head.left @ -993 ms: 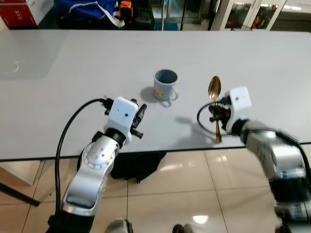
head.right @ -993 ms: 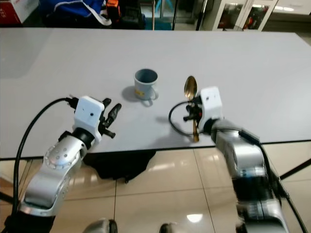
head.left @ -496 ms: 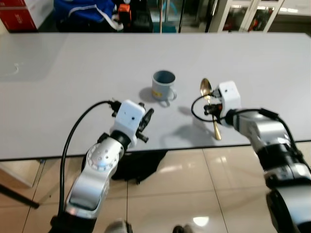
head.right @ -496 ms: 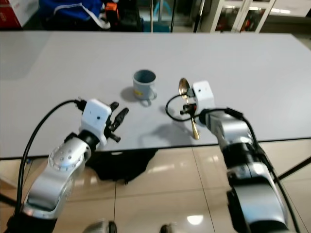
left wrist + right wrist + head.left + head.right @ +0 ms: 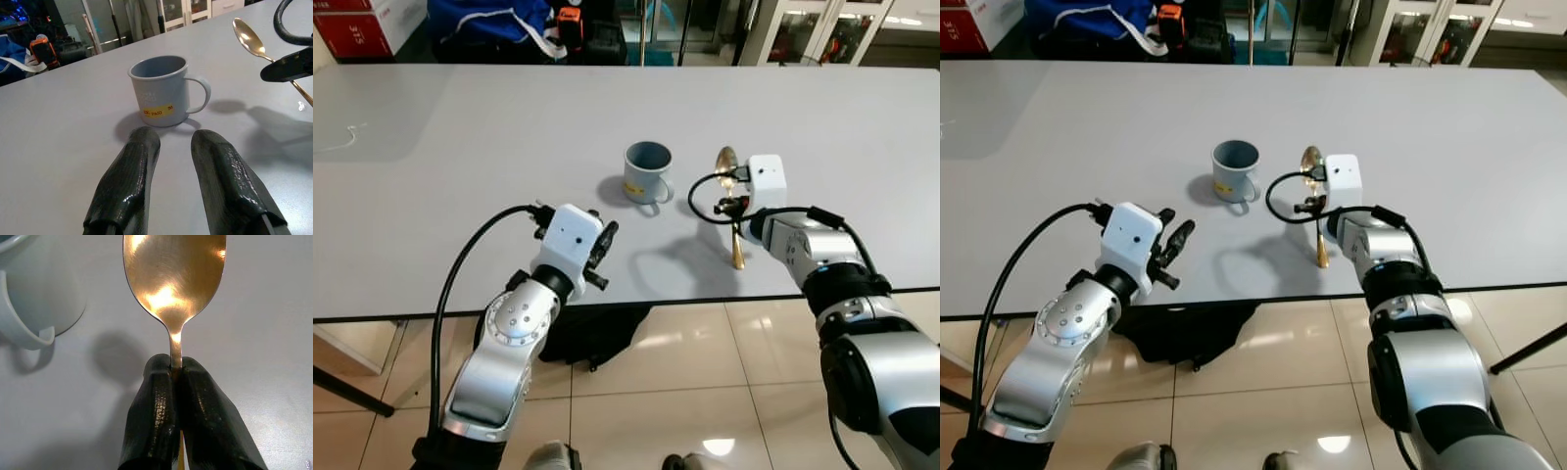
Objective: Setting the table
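A: Table (image 5: 460, 127), pale grey, smooth matte top, thin dark edge on the near side. Mid-table stands a blue-grey mug (image 5: 646, 172), cylindrical, handle turned toward the near right, with a yellow sticker on its wall that the left wrist view picks up.

B: And the spoon?

A: Gold-coloured metal spoon (image 5: 174, 279), polished, oval bowl throwing bright reflections. The right gripper (image 5: 176, 369) is clamped on its neck just below the bowl, the ribbed black fingers (image 5: 156, 416) pressed together around the stem. In the head views it sits just right of the mug, bowl pointing far, handle end slanting toward the near edge; whether the tip touches the table cannot be told.

B: Left side?

A: Left gripper (image 5: 168, 142) hovers low over the table, near and left of the mug, pointed at it. Its two textured fingers stand narrowly apart, holding nothing.

B: Anything the wrists add?

A: The right wrist view shows the mug's rounded handle beside the spoon bowl, apart from it.

B: Room?

A: Glossy beige floor tiles (image 5: 636, 392) below. Beyond the far edge, a blue bag (image 5: 489, 20), a red-and-white box (image 5: 362, 24) and glass-fronted cabinets (image 5: 822, 29).
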Robot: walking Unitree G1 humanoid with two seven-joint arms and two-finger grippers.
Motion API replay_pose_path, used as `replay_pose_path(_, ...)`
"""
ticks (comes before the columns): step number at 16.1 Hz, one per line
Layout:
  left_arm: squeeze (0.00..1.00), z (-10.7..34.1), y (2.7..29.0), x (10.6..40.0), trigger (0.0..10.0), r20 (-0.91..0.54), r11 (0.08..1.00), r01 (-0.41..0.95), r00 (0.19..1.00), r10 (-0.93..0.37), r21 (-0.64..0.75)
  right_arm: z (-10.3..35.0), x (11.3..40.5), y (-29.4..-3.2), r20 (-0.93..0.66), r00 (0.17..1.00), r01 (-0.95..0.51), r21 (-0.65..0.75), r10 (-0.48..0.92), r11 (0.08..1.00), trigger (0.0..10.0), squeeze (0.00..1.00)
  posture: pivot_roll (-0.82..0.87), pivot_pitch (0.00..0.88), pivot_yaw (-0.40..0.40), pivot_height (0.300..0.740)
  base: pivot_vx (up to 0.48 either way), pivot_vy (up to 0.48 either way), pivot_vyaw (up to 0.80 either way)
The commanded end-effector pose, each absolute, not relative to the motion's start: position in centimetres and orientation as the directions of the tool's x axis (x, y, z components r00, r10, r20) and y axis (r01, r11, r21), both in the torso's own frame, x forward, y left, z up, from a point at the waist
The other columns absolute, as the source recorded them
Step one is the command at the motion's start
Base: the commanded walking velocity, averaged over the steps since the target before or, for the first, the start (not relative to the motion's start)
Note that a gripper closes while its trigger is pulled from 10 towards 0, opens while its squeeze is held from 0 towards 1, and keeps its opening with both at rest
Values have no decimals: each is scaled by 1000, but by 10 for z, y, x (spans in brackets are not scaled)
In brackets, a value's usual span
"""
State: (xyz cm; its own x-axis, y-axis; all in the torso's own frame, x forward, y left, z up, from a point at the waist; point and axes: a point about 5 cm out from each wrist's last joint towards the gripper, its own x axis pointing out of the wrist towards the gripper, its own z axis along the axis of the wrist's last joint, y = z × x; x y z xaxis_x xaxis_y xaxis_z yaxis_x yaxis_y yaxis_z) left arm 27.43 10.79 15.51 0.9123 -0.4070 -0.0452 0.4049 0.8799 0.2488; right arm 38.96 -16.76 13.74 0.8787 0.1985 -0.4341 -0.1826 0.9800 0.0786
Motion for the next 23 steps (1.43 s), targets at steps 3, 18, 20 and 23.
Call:
replay_pose_path(3,0,161,111,277,10000,-6,901,362,928,-372,239,136,390,-162,-429,881,-182,81,199,980,10000,0,-33,118,-17,740,0,0,0)
replay_pose_path(18,0,147,108,265,10000,-99,736,638,767,-634,226,118,385,-164,-502,854,-109,88,138,990,10000,0,11,35,-35,740,0,0,0)
replay_pose_path(20,0,148,109,265,10000,-98,741,628,774,-625,237,109,380,-165,-538,828,-117,104,155,988,10000,0,10,51,-45,740,0,0,0)
replay_pose_path(23,0,146,108,260,10000,-108,729,643,763,-638,235,107,380,-162,-556,814,-148,78,166,986,10000,0,17,67,-51,740,0,0,0)
